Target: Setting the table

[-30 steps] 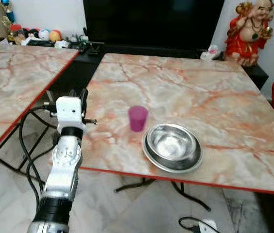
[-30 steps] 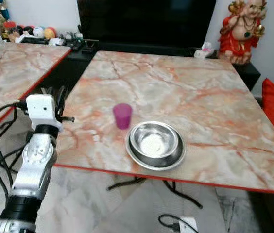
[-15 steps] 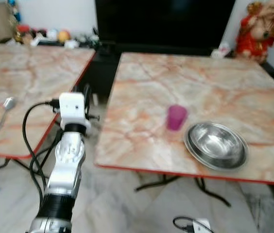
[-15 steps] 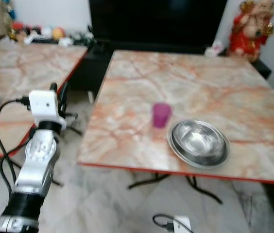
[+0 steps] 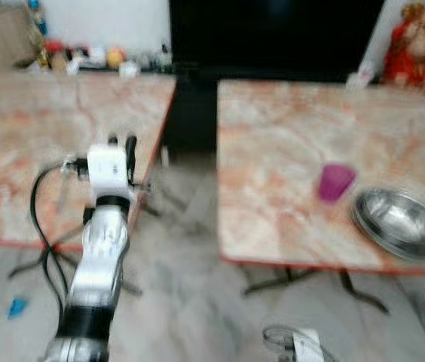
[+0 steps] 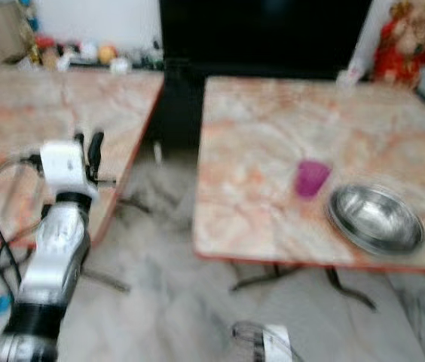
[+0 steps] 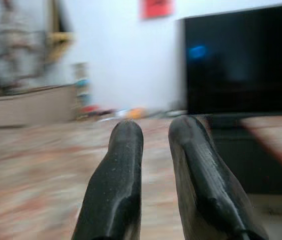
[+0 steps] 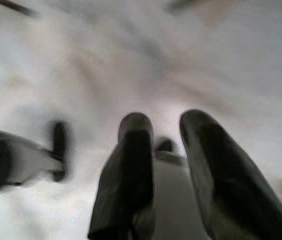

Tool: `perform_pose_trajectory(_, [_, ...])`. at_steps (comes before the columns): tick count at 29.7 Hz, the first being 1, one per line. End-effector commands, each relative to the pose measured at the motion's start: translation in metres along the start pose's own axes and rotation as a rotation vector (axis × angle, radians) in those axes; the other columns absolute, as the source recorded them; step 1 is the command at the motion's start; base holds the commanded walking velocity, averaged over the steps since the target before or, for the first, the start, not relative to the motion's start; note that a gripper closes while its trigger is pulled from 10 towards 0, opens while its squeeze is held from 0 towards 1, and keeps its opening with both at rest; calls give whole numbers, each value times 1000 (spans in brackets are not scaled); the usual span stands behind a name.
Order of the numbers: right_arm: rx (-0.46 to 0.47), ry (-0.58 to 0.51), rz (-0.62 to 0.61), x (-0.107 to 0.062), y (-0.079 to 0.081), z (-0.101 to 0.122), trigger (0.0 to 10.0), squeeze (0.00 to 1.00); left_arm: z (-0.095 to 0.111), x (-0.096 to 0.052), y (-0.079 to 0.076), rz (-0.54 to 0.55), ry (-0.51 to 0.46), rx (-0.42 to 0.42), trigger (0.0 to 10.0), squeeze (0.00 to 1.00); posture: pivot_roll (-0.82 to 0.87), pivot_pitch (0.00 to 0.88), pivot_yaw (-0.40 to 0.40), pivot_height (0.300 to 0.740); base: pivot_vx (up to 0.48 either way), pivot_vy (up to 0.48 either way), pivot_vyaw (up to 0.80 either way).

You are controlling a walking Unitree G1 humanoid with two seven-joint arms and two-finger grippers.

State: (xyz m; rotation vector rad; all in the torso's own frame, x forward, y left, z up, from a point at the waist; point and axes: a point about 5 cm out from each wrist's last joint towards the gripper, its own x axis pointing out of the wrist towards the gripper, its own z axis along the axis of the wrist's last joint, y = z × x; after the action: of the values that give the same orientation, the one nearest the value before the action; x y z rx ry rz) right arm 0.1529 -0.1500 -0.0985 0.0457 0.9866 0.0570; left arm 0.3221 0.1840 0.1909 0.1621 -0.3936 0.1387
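A purple cup (image 5: pixel 336 182) stands upright on the right marble table (image 5: pixel 273 143), near its front edge. Just right of it lies a steel bowl (image 5: pixel 402 222). My left gripper (image 5: pixel 120 142) is raised on its silver arm in front of the left marble table (image 5: pixel 24 151), well left of the cup. In the left wrist view its fingers (image 7: pixel 126 150) point over that table with a narrow gap and nothing between them. My right gripper (image 8: pixel 163 125) hangs over the pale floor, its fingers close together and holding nothing. The whole picture is blurred.
A floor gap (image 5: pixel 190 196) separates the two red-edged tables. Behind them are a black TV (image 5: pixel 273 38) and a red statue (image 5: pixel 416 45). A white plug block with cable (image 5: pixel 303 345) and a small blue scrap (image 5: pixel 16 308) lie on the floor.
The camera has swung left, so cup, bowl and right table have slid toward the picture's right and more of the left table shows. The left arm stays raised as before.
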Motion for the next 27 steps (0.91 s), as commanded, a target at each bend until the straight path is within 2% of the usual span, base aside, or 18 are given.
perform_pose_trajectory(1, [-17,-9,-10,-1,-8,0,10000,0,7,3,-9,-16,-23,-16,10000,0,148,0,-47,740,0,398,419])
perform_pose_trajectory(9, [-11,-8,-15,0,-8,4,10000,0,7,4,-10,-18,-25,-16,10000,0,149,4,-45,740,0,304,570])
perform_pose_trajectory(16, [-17,-7,-6,1,-4,5,10000,0,9,4,-10,-15,-31,-14,10000,0,150,6,-44,740,0,0,0])
perform_pose_trajectory(27, [-17,-9,12,2,11,5,10000,0,11,5,-11,-18,-40,-13,10000,0,152,6,-46,740,0,0,711])
